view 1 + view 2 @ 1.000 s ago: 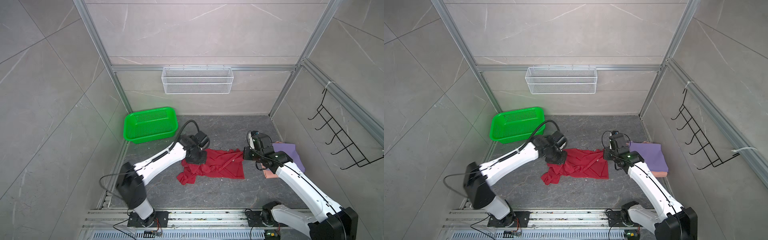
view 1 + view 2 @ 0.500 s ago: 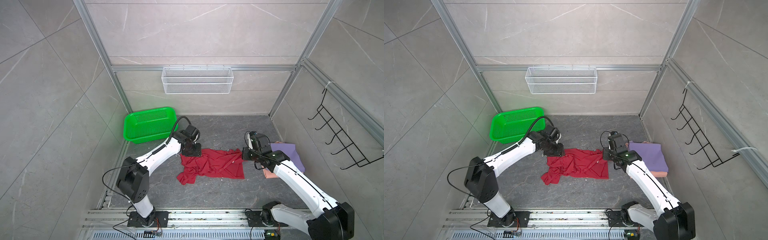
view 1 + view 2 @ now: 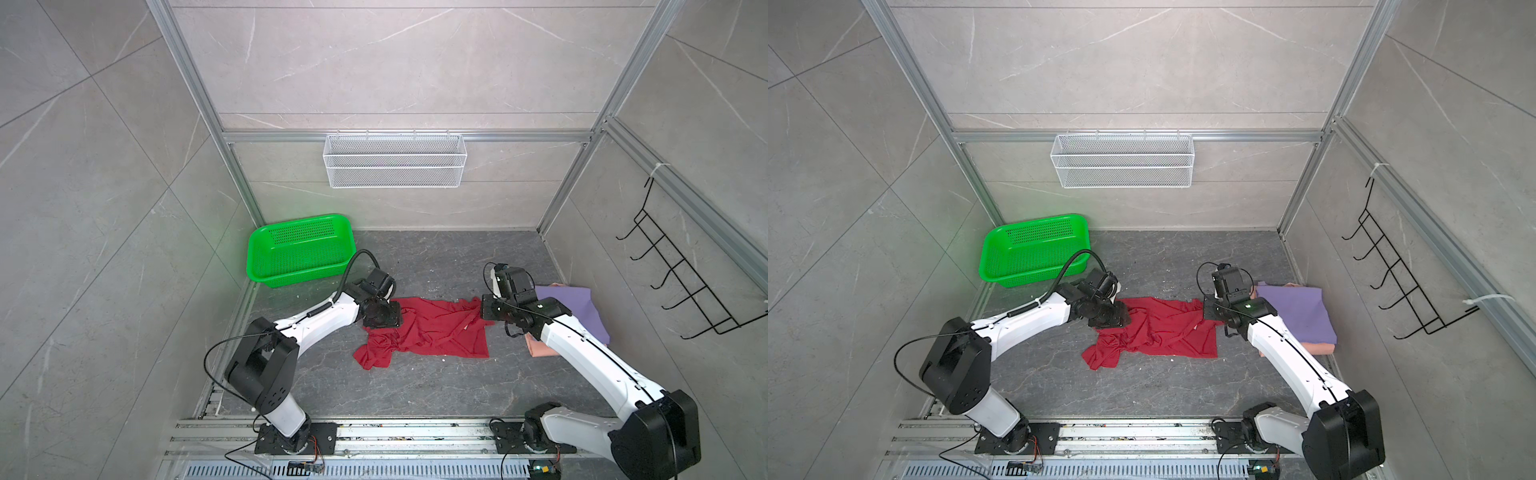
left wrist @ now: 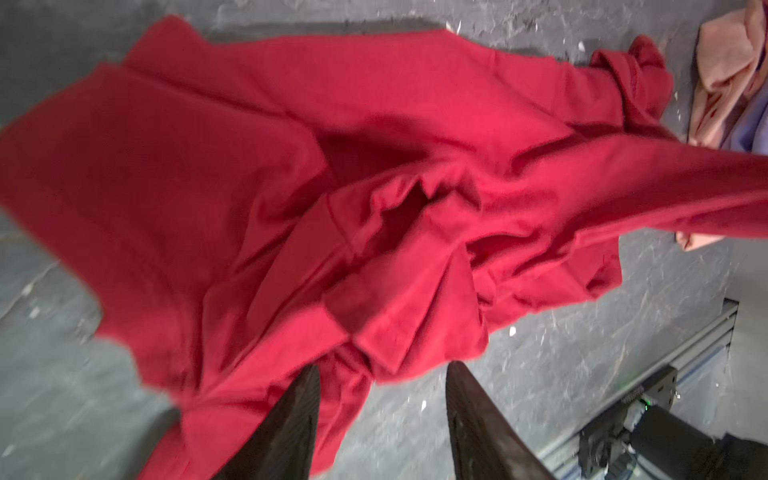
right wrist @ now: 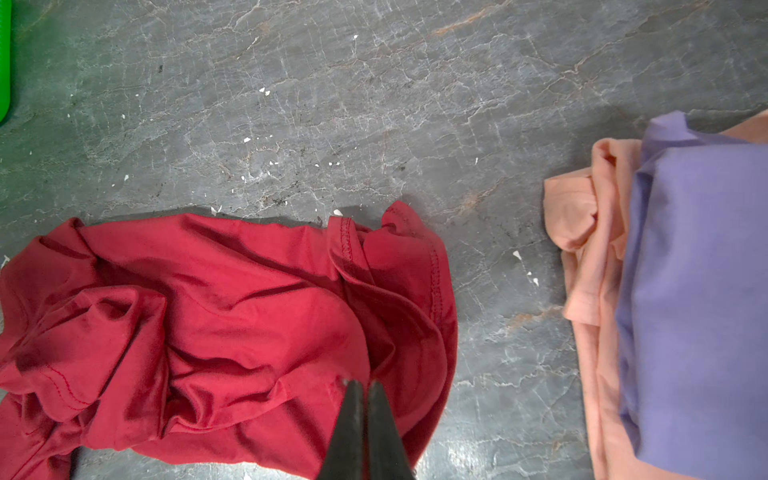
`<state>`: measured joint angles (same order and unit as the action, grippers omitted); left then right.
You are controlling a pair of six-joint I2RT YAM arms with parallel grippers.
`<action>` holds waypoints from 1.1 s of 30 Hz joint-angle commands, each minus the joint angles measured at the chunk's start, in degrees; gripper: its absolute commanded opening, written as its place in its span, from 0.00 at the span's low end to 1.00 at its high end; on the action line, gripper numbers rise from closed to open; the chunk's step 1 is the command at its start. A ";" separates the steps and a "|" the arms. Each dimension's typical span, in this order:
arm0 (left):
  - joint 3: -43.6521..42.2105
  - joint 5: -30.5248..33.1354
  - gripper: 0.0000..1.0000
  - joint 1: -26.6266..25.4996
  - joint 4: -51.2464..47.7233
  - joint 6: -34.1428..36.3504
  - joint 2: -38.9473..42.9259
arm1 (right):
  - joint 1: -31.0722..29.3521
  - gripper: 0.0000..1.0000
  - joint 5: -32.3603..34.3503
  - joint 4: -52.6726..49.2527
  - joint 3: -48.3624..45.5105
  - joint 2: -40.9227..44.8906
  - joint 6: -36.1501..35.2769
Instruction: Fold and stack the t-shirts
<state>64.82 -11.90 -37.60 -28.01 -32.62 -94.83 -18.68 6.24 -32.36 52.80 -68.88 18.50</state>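
Since a second ago the left jaws have been parted. They are seen apart in the left wrist view, with red cloth and grey table showing through the gap. They are held over the edge of the dark red t-shirt [image 3: 432, 332] nearest the green basket [image 3: 291, 276].

The shirt is thin, slightly glossy knit. It is spread crumpled on the table [image 3: 415, 386] near the basket, with stitched hems turned up and one bunched corner pointing away from it. The right jaws are closed together on a fold at the shirt's end farthest from the basket, and creases are seen running to their tips.

Beyond that end, well apart from the basket, a lavender t-shirt [image 3: 577, 307] is folded flat and square-edged on a salmon-pink t-shirt [image 3: 540, 349].

The table is veined stone-grey, dotted with white flecks. It is left bare past the red shirt's long edge farthest from the basket.

In both top views the shirt's corner nearest the basket is covered by the left wrist, and the pink shirt is largely hidden by the lavender one and the right arm. The left wrist view is blurred. In the right wrist view the perforated plastic basket is cut to a green sliver.
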 commanded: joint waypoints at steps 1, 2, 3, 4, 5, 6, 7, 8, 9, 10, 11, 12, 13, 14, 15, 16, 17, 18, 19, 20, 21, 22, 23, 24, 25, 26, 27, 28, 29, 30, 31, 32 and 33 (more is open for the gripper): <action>1.43 -2.42 0.51 0.78 3.78 -0.83 -2.57 | 0.16 0.00 1.17 -1.01 0.60 1.72 1.52; 1.45 -2.50 0.50 1.01 4.04 -0.93 -3.00 | 0.21 0.00 1.38 -1.26 0.60 1.83 1.54; 1.45 -2.68 0.50 1.11 4.35 -1.03 -3.32 | 0.20 0.00 1.56 -1.43 0.51 1.98 1.53; 1.41 -2.76 0.49 1.10 4.68 -1.17 -3.51 | 0.21 0.00 1.66 -1.47 0.47 2.05 1.60; 1.36 -2.78 0.49 1.13 5.00 -1.35 -3.67 | 0.20 0.00 1.75 -1.48 0.47 2.08 1.59; 1.29 -2.80 0.48 1.12 5.23 -1.47 -3.78 | 0.19 0.00 1.76 -1.40 0.61 1.96 1.60; 1.23 -2.81 0.47 1.13 5.46 -1.54 -3.92 | 0.22 0.00 1.76 -1.39 0.66 1.82 1.60; 1.26 -2.78 0.46 1.09 5.64 -1.74 -4.11 | 0.17 0.00 1.74 -1.40 0.79 1.54 1.58; 1.17 -2.78 0.44 1.09 5.98 -1.93 -4.20 | 0.19 0.00 1.67 -1.35 0.95 1.35 1.62; 1.04 -2.86 0.42 1.13 6.24 -2.07 -4.29 | 0.26 0.00 1.59 -1.26 0.91 1.22 1.63; 0.94 -2.86 0.39 1.13 6.55 -2.25 -4.36 | 0.14 0.00 1.50 -1.22 0.99 1.14 1.64; 0.89 -2.97 0.34 1.13 6.83 -2.48 -4.34 | 0.20 0.00 1.51 -1.22 0.99 1.03 1.63; 0.69 -3.10 0.29 1.12 7.11 -2.75 -4.34 | 0.18 0.00 1.49 -1.13 1.09 0.94 1.62; 0.54 -3.26 0.26 1.10 7.42 -2.93 -4.40 | 0.14 0.00 1.49 -1.14 1.08 0.86 1.62; 0.41 -3.52 0.22 1.13 7.83 -3.17 -4.35 | 0.21 0.00 1.49 -1.13 1.12 0.83 1.62; 0.23 -3.64 0.18 1.11 8.12 -3.31 -4.29 | 0.19 0.00 1.58 -1.13 1.08 0.85 1.63; 0.06 -3.81 0.16 1.10 8.46 -3.49 -4.14 | 0.21 0.00 1.58 -1.13 1.08 0.83 1.63; -0.12 -3.96 0.13 1.12 8.62 -3.59 -4.16 | 0.21 0.00 1.64 -1.13 0.99 0.83 1.63; -0.19 -4.01 0.08 1.12 8.74 -3.63 -4.06 | 0.19 0.00 1.65 -1.13 0.95 0.94 1.71; -0.22 -4.13 0.00 1.13 8.77 -3.59 -3.98 | 0.18 0.00 1.66 -1.04 0.88 0.98 1.71; -0.32 -4.20 0.00 1.13 8.83 -3.57 -3.72 | 0.21 0.00 1.75 -1.04 0.83 1.14 1.71; -0.31 -4.28 0.00 1.13 8.75 -3.54 -3.42 | 0.22 0.00 1.83 -1.05 0.82 1.35 1.71; -0.31 -4.15 0.00 1.13 8.48 -3.33 -2.68 | 0.22 0.00 2.00 -1.13 0.84 1.54 1.79; -0.23 -3.83 0.00 1.13 8.08 -3.25 -1.45 | 0.22 0.00 2.22 -1.13 0.93 1.93 1.87; -0.09 -3.43 0.00 1.13 7.74 -2.88 -0.12 | 0.21 0.00 2.64 -1.13 1.00 2.32 2.04; 0.32 -2.82 0.00 1.26 7.09 -2.31 1.94 | 0.16 0.00 3.42 -1.08 1.32 2.94 2.22; 1.15 -1.83 0.00 1.38 5.95 -1.58 4.29 | 0.22 0.00 3.99 -1.17 1.91 3.55 2.37; 2.16 -0.72 0.00 1.57 4.44 -0.87 6.36 | 0.16 0.00 4.56 -1.42 2.78 4.05 2.48; 3.46 0.65 0.00 1.98 2.61 0.12 9.06 | 0.21 0.00 5.18 -1.61 3.90 4.97 2.50; 4.90 2.32 0.00 2.54 0.68 1.05 11.83 | 0.22 0.00 5.65 -1.73 5.20 5.92 2.46; 6.06 3.90 0.00 3.03 -0.91 1.91 14.17 | 0.22 0.00 5.99 -1.74 6.44 6.85 2.25; 7.38 5.63 0.00 3.77 -2.57 2.90 17.11 | 0.20 0.00 6.34 -1.82 8.05 7.97 1.85; 8.65 7.69 0.00 4.47 -3.93 3.92 20.11 | 0.20 0.00 6.73 -2.06 9.93 8.94 1.36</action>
<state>67.75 -10.39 -35.07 -27.62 -33.01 -84.27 -18.68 10.09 -34.11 56.88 -64.03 19.97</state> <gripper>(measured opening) 0.048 0.046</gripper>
